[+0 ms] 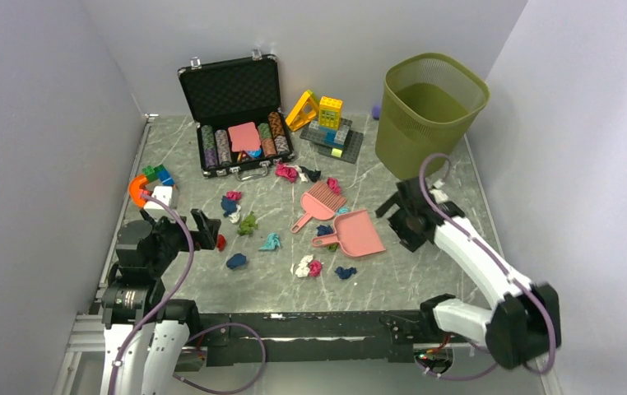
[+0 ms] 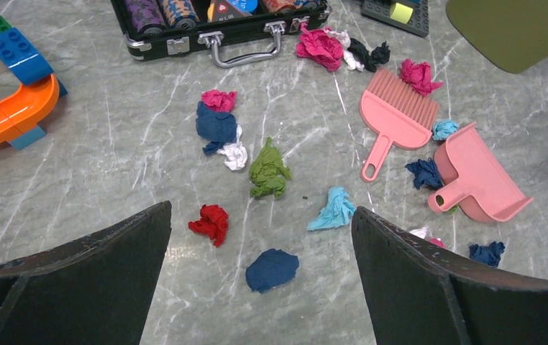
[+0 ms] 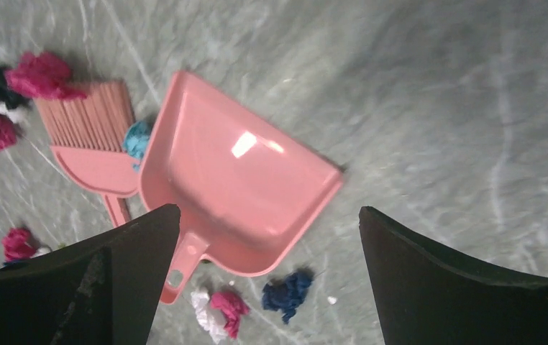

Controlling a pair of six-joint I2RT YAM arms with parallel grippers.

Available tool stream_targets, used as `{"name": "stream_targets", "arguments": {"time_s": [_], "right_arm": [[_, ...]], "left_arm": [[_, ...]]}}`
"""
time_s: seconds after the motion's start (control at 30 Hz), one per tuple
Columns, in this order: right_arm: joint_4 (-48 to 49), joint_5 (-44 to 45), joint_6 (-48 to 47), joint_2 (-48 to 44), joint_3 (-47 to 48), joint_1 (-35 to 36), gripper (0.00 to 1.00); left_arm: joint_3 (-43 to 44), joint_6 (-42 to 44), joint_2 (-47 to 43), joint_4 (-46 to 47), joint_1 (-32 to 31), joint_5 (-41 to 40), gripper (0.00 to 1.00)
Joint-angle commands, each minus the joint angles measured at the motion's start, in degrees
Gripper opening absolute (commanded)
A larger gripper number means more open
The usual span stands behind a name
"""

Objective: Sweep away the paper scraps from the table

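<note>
Several paper scraps lie over the middle of the table (image 1: 434, 276): a dark blue wad (image 2: 272, 269), a red one (image 2: 211, 223), a green one (image 2: 269, 169), a teal one (image 2: 334, 210) and pink ones (image 1: 286, 171) near the case. A pink brush (image 1: 320, 204) and a pink dustpan (image 1: 358, 233) lie side by side among them. My left gripper (image 2: 261, 208) hovers open at the left, above the red and dark blue wads. At the right, my right gripper (image 3: 270, 209) hangs open just to the right of the dustpan (image 3: 235, 194), with a blue scrap (image 3: 287, 292) and a pink-white one (image 3: 221, 310) below it.
An open black case of poker chips (image 1: 236, 115) stands at the back, with plastic blocks (image 1: 327, 123) beside it. An olive waste bin (image 1: 429, 111) fills the back right corner. More blocks and an orange curved piece (image 1: 150, 185) sit at the left edge. Walls close in both sides.
</note>
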Motion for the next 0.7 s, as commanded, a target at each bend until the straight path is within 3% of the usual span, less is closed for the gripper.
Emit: {"name": "stream_targets", "arguments": {"time_s": [0.0, 0.2, 0.33, 0.43, 0.67], "right_arm": [[-4.68, 0.01, 2.03, 10.66, 12.11, 5.48, 1.0], [-2.0, -9.43, -1.87, 22.86, 17.87, 8.31, 1.0], [1.44, -5.03, -4.95, 26.05, 20.57, 12.57, 1.0], [5.86, -3.94, -9.17, 26.14, 20.56, 13.68, 1.0], [17.39, -6.04, -22.25, 26.82, 19.98, 13.69, 1.0]], "left_arm": [[-0.83, -0.92, 1.68, 3.16, -0.24, 2.52, 0.99], [-0.78, -1.43, 9.32, 4.94, -0.29, 8.18, 0.99], [-1.4, -3.25, 18.58, 10.61, -0.65, 19.73, 0.99], [0.72, -5.85, 25.35, 11.42, -5.19, 14.69, 0.99], [5.66, -8.44, 33.72, 15.76, -22.72, -1.47, 0.99]]}}
